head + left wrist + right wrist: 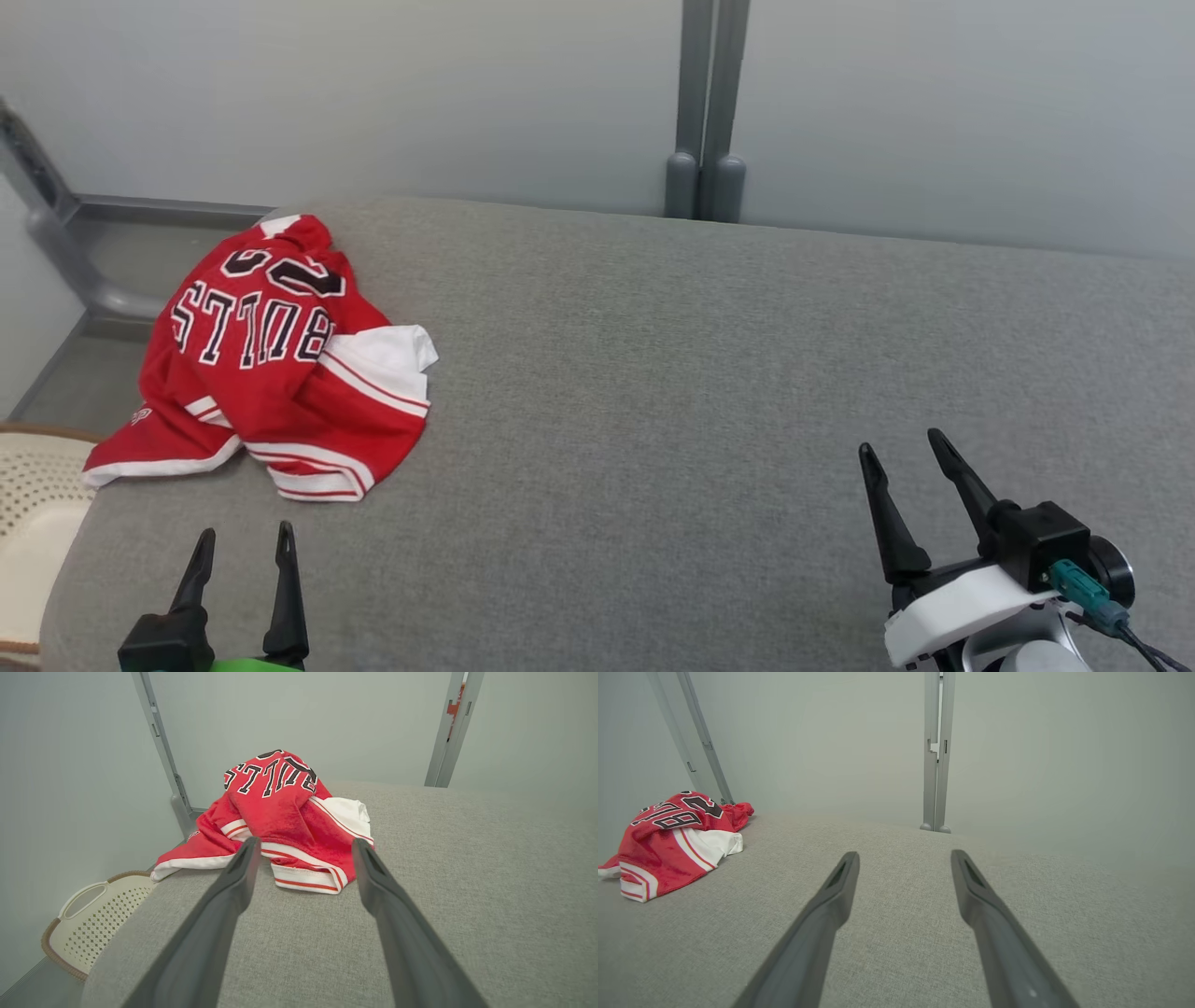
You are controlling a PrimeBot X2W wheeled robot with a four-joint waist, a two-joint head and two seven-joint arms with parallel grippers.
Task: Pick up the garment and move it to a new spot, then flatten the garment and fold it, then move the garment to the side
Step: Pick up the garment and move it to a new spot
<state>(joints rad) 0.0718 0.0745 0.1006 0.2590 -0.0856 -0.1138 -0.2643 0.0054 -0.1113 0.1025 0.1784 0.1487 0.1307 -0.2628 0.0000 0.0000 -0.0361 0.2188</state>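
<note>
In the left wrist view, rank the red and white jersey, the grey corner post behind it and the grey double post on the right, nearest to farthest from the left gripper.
From the left gripper:
1. Red and white jersey, crumpled just ahead of it.
2. Grey corner post, behind the jersey, left.
3. Grey double post, far back on the right.

**Garment: Condition and Location**

The garment [271, 373] is a red jersey with white striped trim and black, white-outlined lettering. It lies crumpled in a loose heap, with a white panel exposed. It sits on the far left part of the grey fabric surface [700, 420], and one hem overhangs the left edge.
</note>
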